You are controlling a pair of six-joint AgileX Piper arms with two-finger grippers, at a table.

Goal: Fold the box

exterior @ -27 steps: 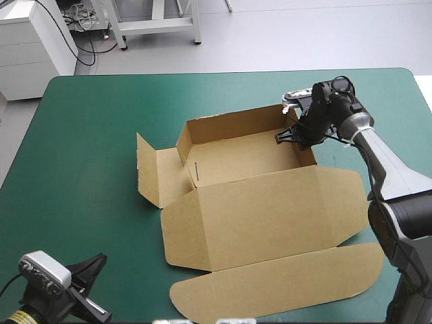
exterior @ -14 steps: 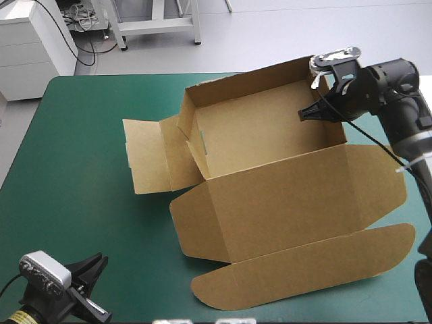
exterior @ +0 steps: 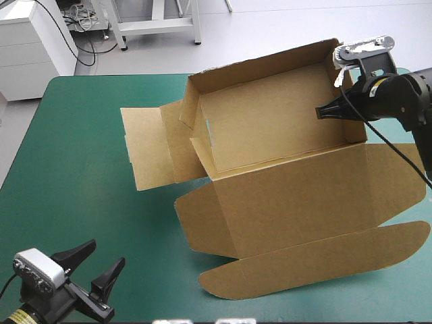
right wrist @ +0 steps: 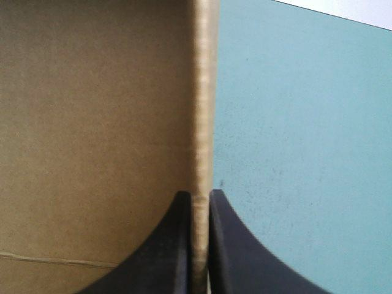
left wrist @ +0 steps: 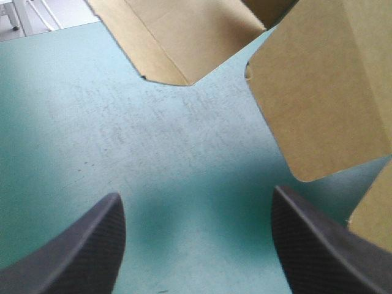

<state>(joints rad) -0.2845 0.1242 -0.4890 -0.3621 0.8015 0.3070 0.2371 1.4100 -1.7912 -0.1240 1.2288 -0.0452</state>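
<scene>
Clearly the right end effector (exterior: 322,112) is clamped on the box (exterior: 270,128). In its wrist view we see the two black fingers all but together, with the thin edge of a brown end wall pinched between them. One finger lies on the wall's inner face and the other on its outer face. On the outer side of that end effector we see only the table (exterior: 81,135) under its teal-green cover (right wrist: 294,122).

From the high view we see the box as an open tray with its walls raised. It is tilted, so its inside faces up toward the camera, and the held end sits highest. The tray stretches away from the right end effector toward the left arm's side of the table. The lid panel spreads flat below the right end effector toward the near edge and ends in a long rounded flap. At the tray's far end from that end effector, side flaps stand folded out.

The left end effector (exterior: 106,252) sits by the near left corner of the table, well apart from the tray. Its fingers stand wide apart, and bare cover shows between them. Ahead of it we see the corner of a creased brown flap. A round-cornered brown panel lies ahead and to one side of it. More brown board sits just beside one finger.
</scene>
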